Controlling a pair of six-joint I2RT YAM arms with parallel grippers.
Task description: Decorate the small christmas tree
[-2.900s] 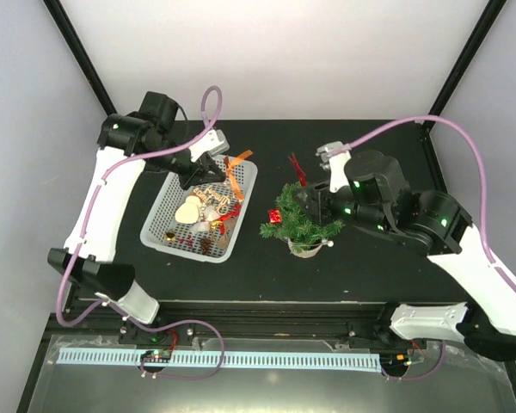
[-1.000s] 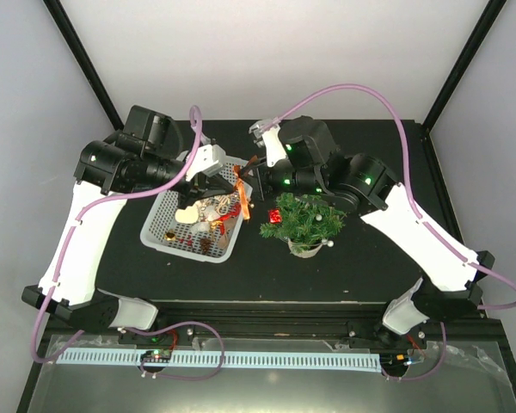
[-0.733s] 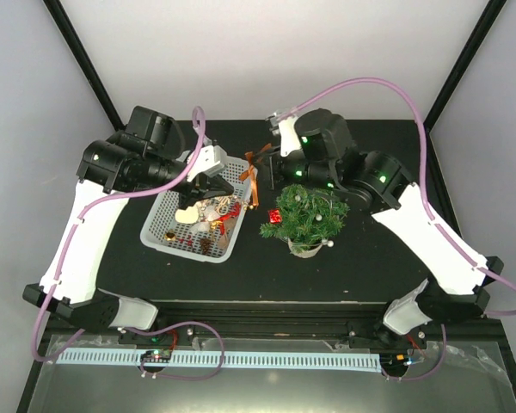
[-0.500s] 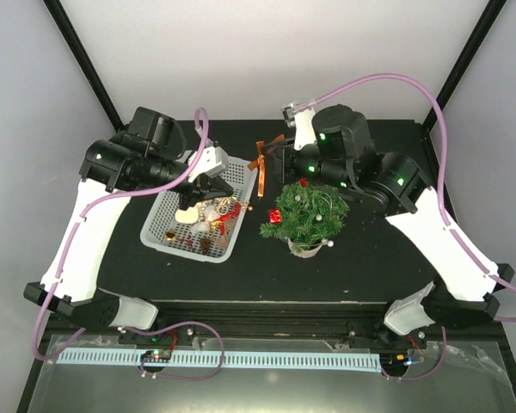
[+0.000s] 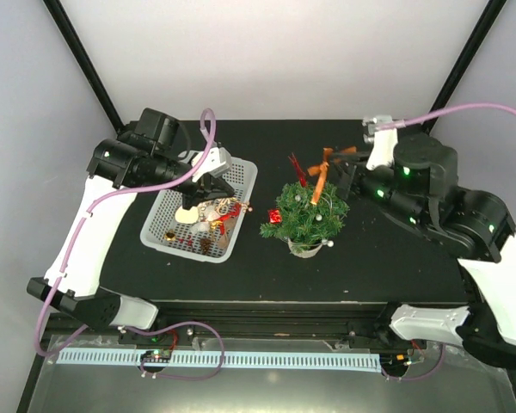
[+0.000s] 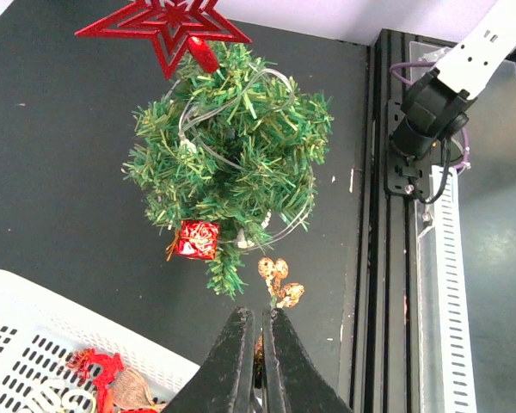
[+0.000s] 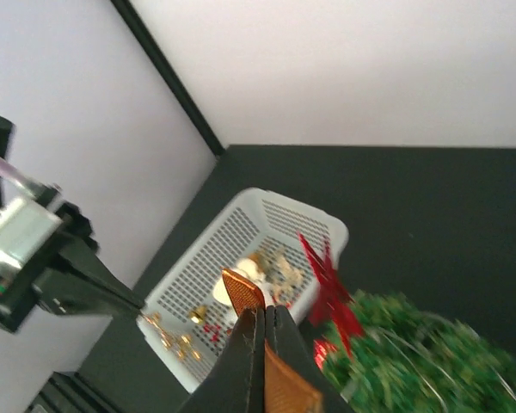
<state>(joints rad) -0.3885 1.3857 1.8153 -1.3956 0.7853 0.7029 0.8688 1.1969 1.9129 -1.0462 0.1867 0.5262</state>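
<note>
Top external: right gripper (image 5: 335, 163), clamped on orange ribbon (image 5: 321, 176) hanging lengthwise, sits just beyond tree (image 5: 305, 219) at table centre, farther back than left gripper (image 5: 198, 191), closed on gold ornament (image 6: 275, 282) above basket (image 5: 165, 217).

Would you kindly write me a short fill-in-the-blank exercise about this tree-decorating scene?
The right gripper is shut on an ___ ribbon. The left gripper is shut on a glittery ___ ornament. A red glittery ___ tops the small green christmas tree. In the top view, the white mesh basket lies to the tree's ___.
Missing words: orange, gold, star, left.
</note>
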